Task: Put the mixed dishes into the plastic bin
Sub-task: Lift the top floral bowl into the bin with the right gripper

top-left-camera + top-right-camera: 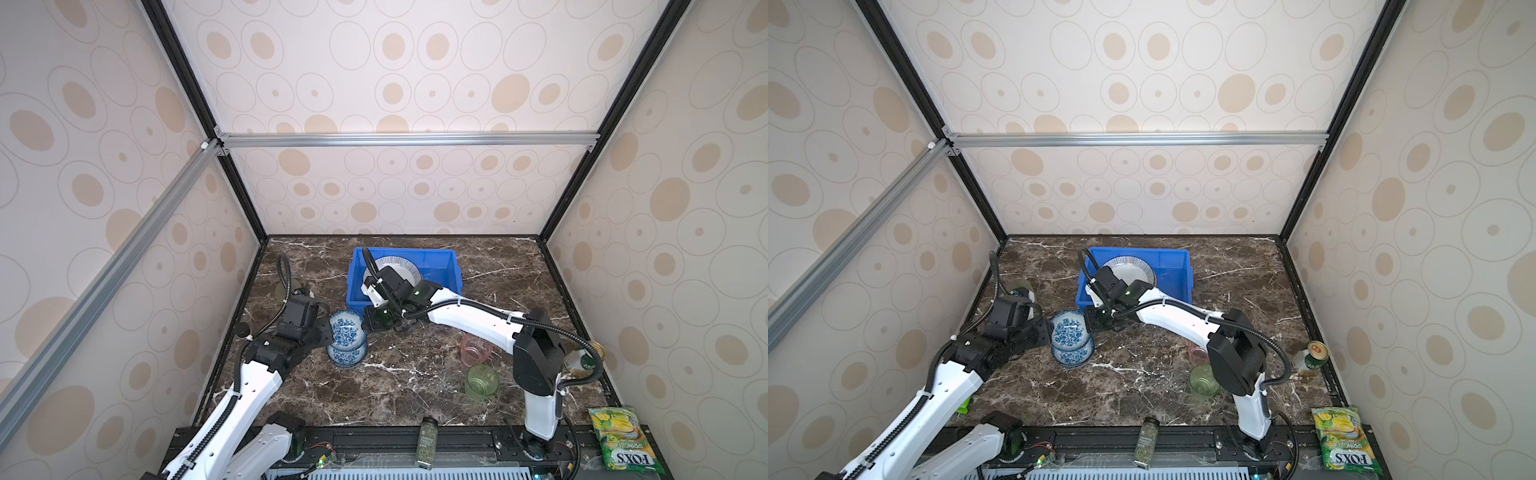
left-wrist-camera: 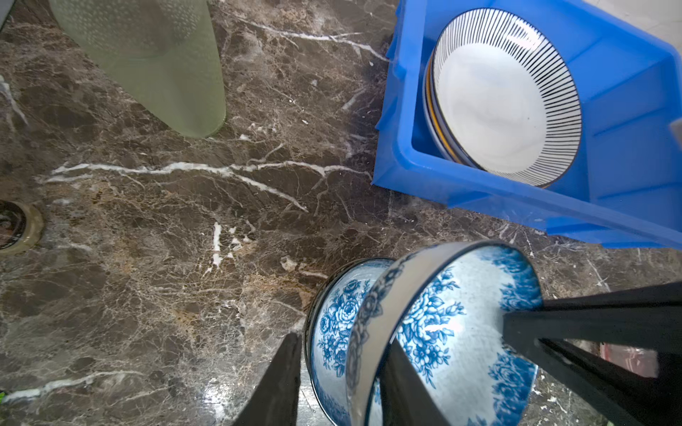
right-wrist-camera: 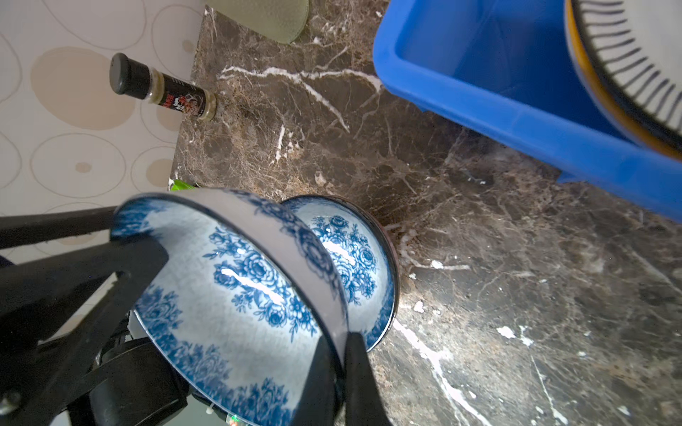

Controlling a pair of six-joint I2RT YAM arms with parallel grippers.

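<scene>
In both top views, the top bowl (image 1: pixel 345 330) is tilting over a second bowl (image 1: pixel 347 356) on the tabletop (image 1: pixel 415 374), beside the blue bin (image 1: pixel 415 251). In the left wrist view, the left hand (image 2: pixel 345 339) is sitting loose around its rim, not squeezing. In the right wrist view, the right hand (image 3: pixel 341 341) is pinching the rim tight. This is looking like a hand-over. Next, the right hand should be lifting it over the bin wall.

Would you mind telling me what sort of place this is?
Probably a robot test booth dressed as a kitchen counter: wallpapered panels in an aluminium frame, two arms mounted at the front, and a marble top with dishes and a bin.
</scene>
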